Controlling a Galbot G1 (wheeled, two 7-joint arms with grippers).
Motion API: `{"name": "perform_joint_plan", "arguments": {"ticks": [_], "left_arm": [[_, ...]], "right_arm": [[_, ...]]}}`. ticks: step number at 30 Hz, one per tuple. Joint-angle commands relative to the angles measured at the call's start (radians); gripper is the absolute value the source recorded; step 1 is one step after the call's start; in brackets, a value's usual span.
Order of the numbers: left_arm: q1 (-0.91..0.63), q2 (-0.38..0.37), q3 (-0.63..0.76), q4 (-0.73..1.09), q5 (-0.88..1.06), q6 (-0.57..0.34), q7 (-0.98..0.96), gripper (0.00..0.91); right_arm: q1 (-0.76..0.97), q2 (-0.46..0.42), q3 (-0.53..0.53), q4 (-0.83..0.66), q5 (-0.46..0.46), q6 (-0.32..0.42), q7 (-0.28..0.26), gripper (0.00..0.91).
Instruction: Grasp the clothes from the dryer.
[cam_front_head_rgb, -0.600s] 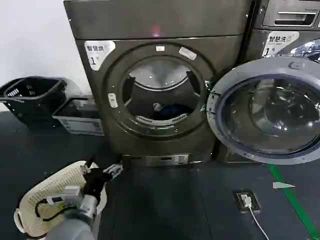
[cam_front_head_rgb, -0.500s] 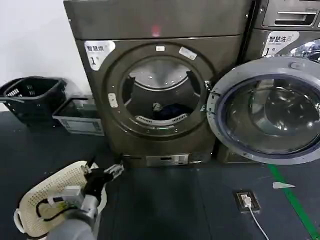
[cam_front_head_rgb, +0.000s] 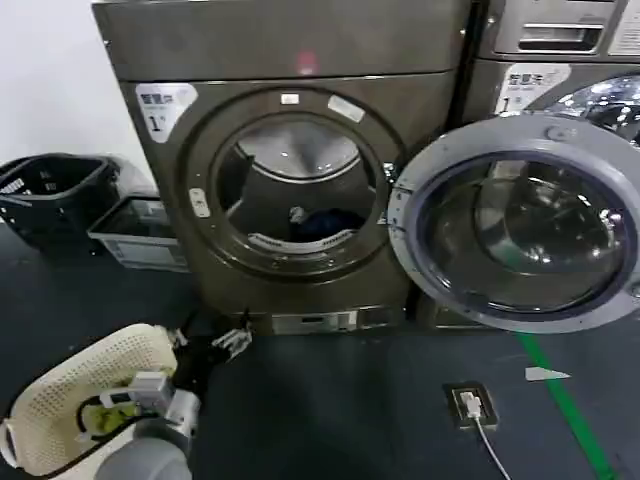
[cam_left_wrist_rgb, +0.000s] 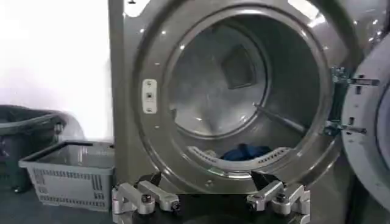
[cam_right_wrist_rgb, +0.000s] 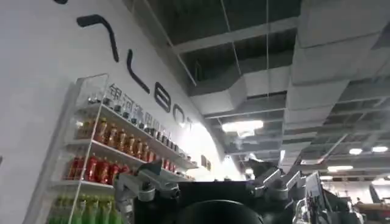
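The clothes (cam_front_head_rgb: 325, 222), a dark blue bundle, lie low inside the drum of the dryer (cam_front_head_rgb: 290, 190), behind its round mouth. The dryer's glass door (cam_front_head_rgb: 515, 225) stands swung open beside the mouth. Below and in front of the dryer, the left gripper (cam_front_head_rgb: 232, 341) hovers with fingers spread wide, empty. The right gripper (cam_right_wrist_rgb: 210, 185), aimed at a ceiling, is also spread apart.

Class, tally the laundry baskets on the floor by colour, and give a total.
Black baskets: 1
Grey baskets: 1
Cream baskets: 1
Total: 3
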Motion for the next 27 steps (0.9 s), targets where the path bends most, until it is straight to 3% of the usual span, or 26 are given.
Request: {"name": "perform_joint_plan", "arguments": {"ticks": [1, 21, 27], "left_arm": [[-0.003, 0.002, 0.006, 0.003, 0.000, 0.002, 0.004, 0.907], [0.006, 0.005, 0.010, -0.010, -0.001, 0.003, 0.006, 0.907], [0.003, 0.003, 0.006, -0.010, -0.001, 0.001, 0.009, 0.907]], "right_arm": [[0.000, -0.001, 0.001, -0.002, 0.000, 0.002, -0.002, 0.907], [0.007, 0.004, -0.014, 0.006, 0.002, 0.001, -0.005, 0.907], [0.010, 0.004, -0.022, 0.006, 0.000, 0.033, -0.020, 0.907]]}}
